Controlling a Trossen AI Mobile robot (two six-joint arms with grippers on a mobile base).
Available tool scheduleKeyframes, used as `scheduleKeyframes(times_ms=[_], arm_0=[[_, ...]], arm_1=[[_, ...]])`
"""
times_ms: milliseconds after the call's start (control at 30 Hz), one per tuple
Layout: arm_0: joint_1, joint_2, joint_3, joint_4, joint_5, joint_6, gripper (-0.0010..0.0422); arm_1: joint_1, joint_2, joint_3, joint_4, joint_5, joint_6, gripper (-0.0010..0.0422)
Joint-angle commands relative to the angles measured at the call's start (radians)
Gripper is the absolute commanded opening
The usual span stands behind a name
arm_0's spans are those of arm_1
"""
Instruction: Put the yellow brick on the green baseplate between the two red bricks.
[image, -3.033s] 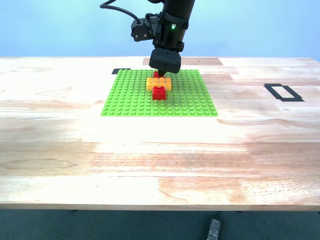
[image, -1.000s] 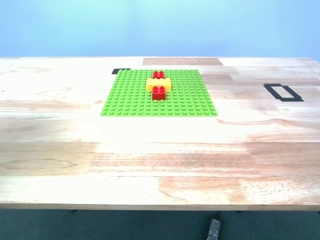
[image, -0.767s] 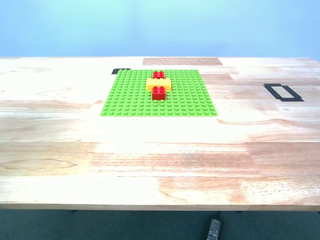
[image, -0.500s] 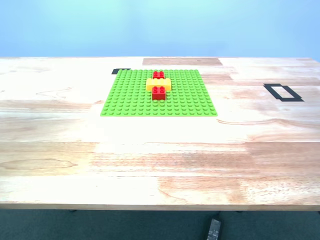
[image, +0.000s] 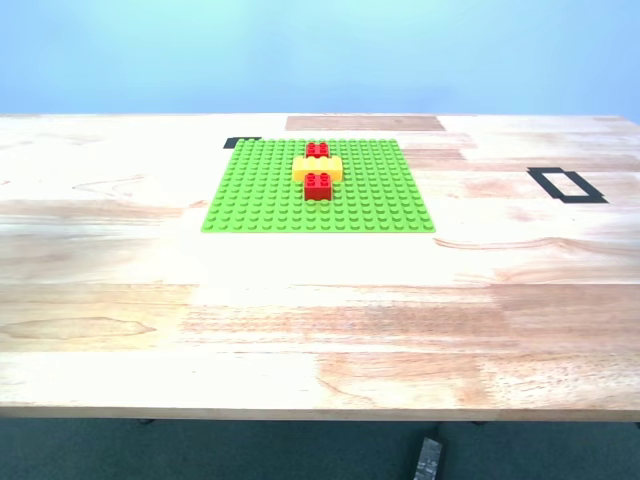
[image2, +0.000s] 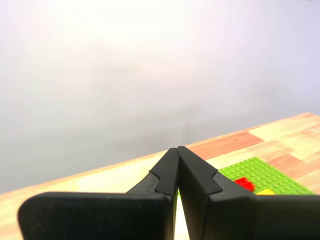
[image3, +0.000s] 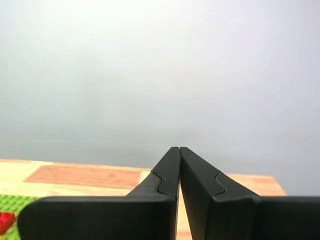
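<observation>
The yellow brick sits on the green baseplate, between the two red bricks: one behind it and one in front, all touching in a row. No arm shows in the exterior view. My first gripper is shut and empty, held above the table, with the baseplate, a red brick and the yellow brick in its view. My second gripper is shut and empty, with a baseplate corner and a red brick in its view.
The baseplate lies on a wooden table. A black tape rectangle is at the exterior view's right, a small black mark by the plate's far corner, and a darker wood patch behind the plate.
About six seconds ago an arm's gripper stood over the bricks on the plate. It has left the exterior view. The bricks have not moved over the last second.
</observation>
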Motion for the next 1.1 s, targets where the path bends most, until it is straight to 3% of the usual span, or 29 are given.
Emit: scheduleKeyframes(times_ms=[33,200,333,500,633,1100], arm_0=[[0.0,-0.012,-0.046,0.037,-0.05,-0.001,0.0],[0.0,-0.021,-0.104,0.083,-0.052,0.0,0.0],[0.0,-0.023,-0.145,0.106,-0.052,-0.001,0.0],[0.0,-0.023,-0.195,0.163,-0.054,-0.008,0.0],[0.0,-0.023,-0.229,0.186,-0.11,-0.019,0.0],[0.0,-0.021,-0.232,0.081,-0.122,-0.016,0.0]], arm_1=[[0.0,-0.069,-0.05,0.001,0.001,-0.011,-0.0001],[-0.009,-0.161,-0.118,0.001,0.007,0.008,-0.0001],[-0.023,-0.184,-0.156,-0.001,0.084,0.016,-0.0001],[-0.047,-0.178,-0.171,0.007,0.084,-0.003,-0.0001],[-0.084,-0.18,-0.19,0.015,0.117,-0.008,-0.0001],[-0.163,-0.166,-0.217,0.031,0.023,-0.005,-0.0001]])
